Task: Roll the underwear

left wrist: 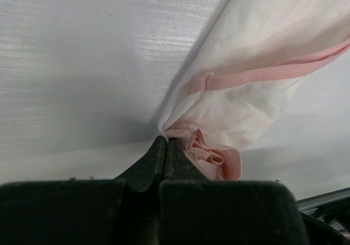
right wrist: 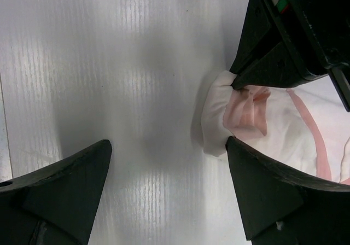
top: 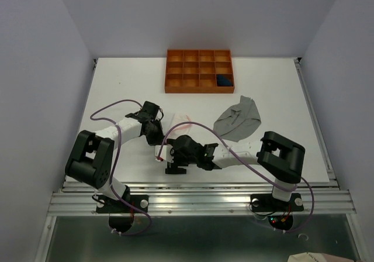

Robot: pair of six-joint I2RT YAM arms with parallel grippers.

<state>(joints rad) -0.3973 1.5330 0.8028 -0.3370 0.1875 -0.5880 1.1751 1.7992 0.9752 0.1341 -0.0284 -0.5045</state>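
Observation:
The pale pink-white underwear lies on the white table between the two arms. My left gripper is shut on a bunched corner of this underwear, its pink trim crumpled beside the fingers. My right gripper hangs open just above the table; its right finger touches the folded edge of the same garment, and nothing lies between the fingers. In the top view the left gripper and right gripper are close together. The grey underwear lies crumpled to the right. A navy piece sits in a tray compartment.
An orange tray with several compartments stands at the back middle of the table. The left gripper's black body fills the right wrist view's upper right corner. Purple cables loop over both arms.

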